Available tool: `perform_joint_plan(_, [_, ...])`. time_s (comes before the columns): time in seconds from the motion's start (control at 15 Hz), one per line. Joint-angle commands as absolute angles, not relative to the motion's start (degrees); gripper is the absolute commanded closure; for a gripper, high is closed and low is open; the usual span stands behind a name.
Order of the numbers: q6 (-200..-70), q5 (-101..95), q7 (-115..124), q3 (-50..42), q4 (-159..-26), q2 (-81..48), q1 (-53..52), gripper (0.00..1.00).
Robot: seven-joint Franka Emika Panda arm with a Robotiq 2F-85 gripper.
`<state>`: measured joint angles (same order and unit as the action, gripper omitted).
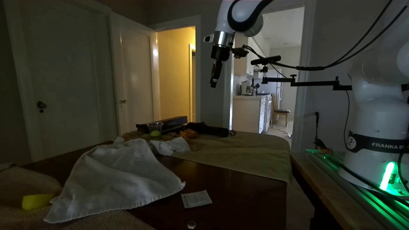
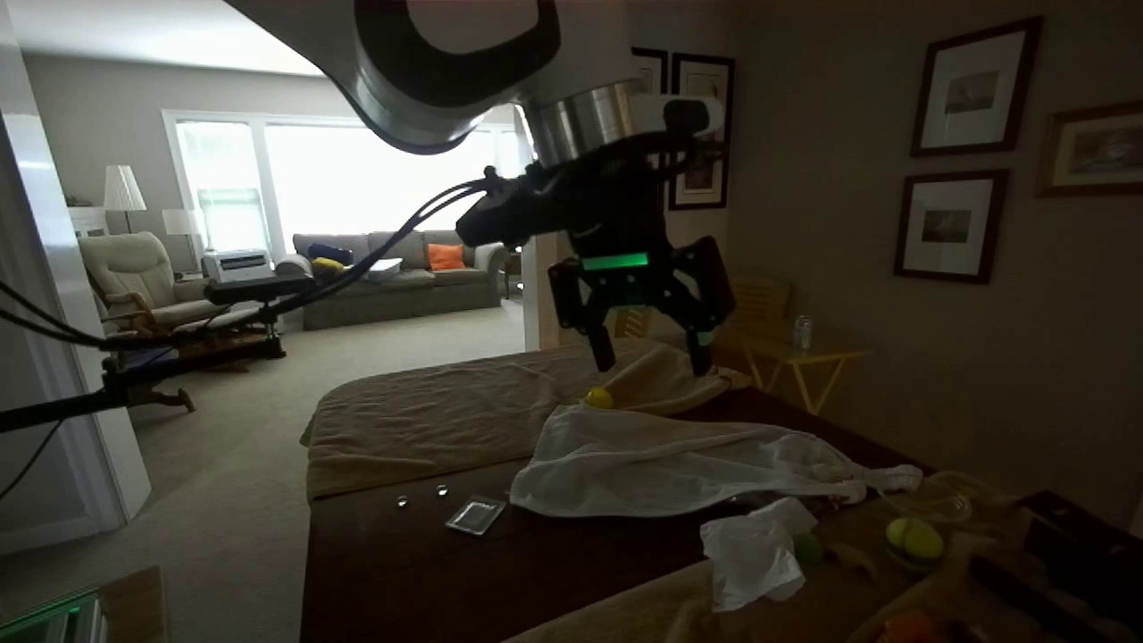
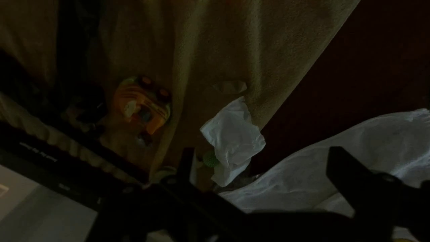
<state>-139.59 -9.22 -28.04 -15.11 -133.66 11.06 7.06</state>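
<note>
My gripper (image 2: 653,364) is open and empty, with its fingers pointing down, well above the table; it also shows in an exterior view (image 1: 213,84) and in the wrist view (image 3: 262,151). Below it a white cloth (image 2: 661,464) lies spread and rumpled, also seen in the wrist view (image 3: 302,178). A crumpled white paper (image 3: 235,137) lies beside the cloth, partly over a small green ball (image 3: 210,159). An orange toy (image 3: 142,104) lies on the tan towel. A yellow object (image 2: 598,397) lies at the cloth's far edge. A small flat packet (image 1: 196,198) lies on the bare wood.
A long black box (image 3: 50,158), a clear cup (image 1: 155,126), a yellow-green round thing (image 2: 913,540) and a black bundle (image 1: 207,129) lie at one end. Tan towels (image 1: 239,159) cover parts of the dark table. Two small clear pieces (image 2: 442,490) lie by the packet.
</note>
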Motion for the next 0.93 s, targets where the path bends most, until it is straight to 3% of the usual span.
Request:
perform_joint_plan(0.0, [-144.18, -2.22, -43.43, -16.93, -124.72, 0.51, 5.7, 0.0])
perform_joint_plan(0.4, [-147.09, 14.01, -63.75, -8.16, -108.58, -16.01, 9.64, 0.0])
perform_joint_plan(0.87, [-138.15, 10.35, -56.88, -0.25, -90.71, -29.31, 10.2, 0.0])
